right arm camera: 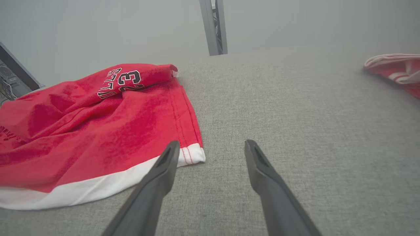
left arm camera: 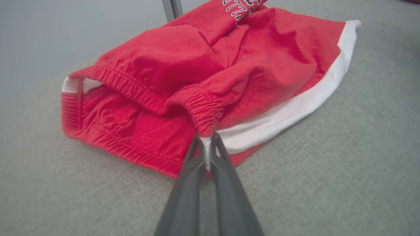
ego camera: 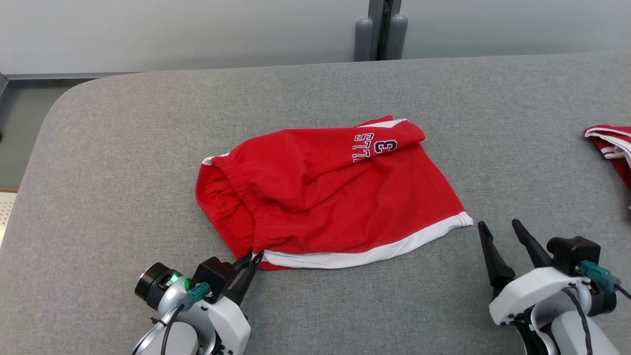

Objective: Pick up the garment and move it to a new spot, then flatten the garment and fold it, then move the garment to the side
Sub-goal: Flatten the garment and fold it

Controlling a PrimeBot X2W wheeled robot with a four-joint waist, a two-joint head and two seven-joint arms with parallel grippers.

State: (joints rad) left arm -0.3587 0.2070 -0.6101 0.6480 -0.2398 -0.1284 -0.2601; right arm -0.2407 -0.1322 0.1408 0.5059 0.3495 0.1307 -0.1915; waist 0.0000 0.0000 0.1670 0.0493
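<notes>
Head view, red shorts (ego camera: 335,197) printed "3" lay mid grey surface (ego camera: 148,148), left gripper (ego camera: 253,257) clamped on their corner, right gripper (ego camera: 498,223) spread wide, empty.

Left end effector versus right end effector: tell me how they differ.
The left end effector is shut, pinching the red shorts at the waistband corner; the right end effector is open, holding nothing. The left touches the shorts; the right sits beside their white hem corner. Both are dark-fingered, low over the grey table.

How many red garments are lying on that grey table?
2. The red shorts lie in the middle of the table, near corner pinched by the left gripper; a second red-and-white garment sits far right, partly out of frame.
</notes>
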